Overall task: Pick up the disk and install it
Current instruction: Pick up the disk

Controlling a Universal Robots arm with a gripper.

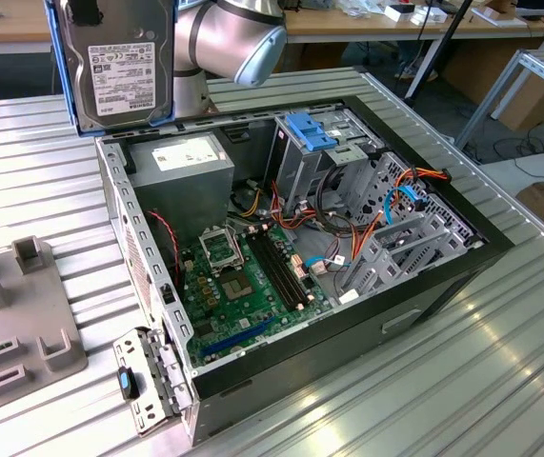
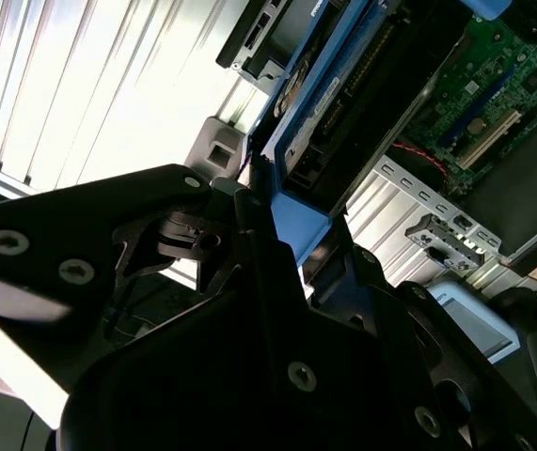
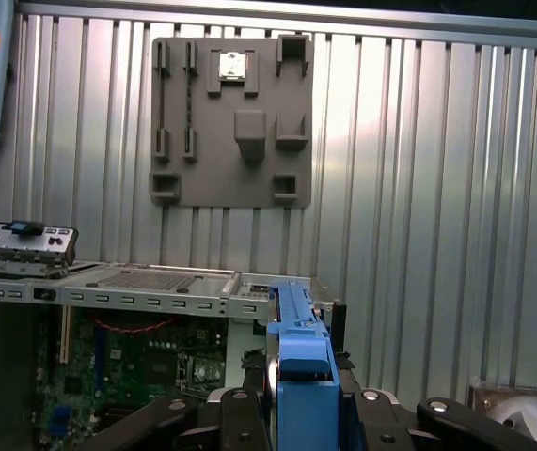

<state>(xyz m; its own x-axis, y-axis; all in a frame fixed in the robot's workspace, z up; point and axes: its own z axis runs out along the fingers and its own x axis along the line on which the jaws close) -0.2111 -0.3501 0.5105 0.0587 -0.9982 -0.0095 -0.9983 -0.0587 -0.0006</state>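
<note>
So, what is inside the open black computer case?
A green motherboard, a grey power-supply box, a metal drive cage with blue top, orange cables. The cage's interior is covered.

Stuff I see: open PC case (image 1: 443,286) lying on its side on my ribbed metal surface (image 1: 395,400), open face up. Green motherboard (image 1: 243,286) sits flat on the case floor. Grey power-supply box (image 1: 191,157) is in the far corner toward the exterior view's left, with the metal drive cage with a blue top (image 1: 312,133) beside it. Orange cables (image 1: 427,175) run around the bays. A perforated metal bracket (image 1: 143,381) sits at the near corner. A grey fixture plate (image 1: 14,314) lies apart from the case, on the exterior view's left.
</note>
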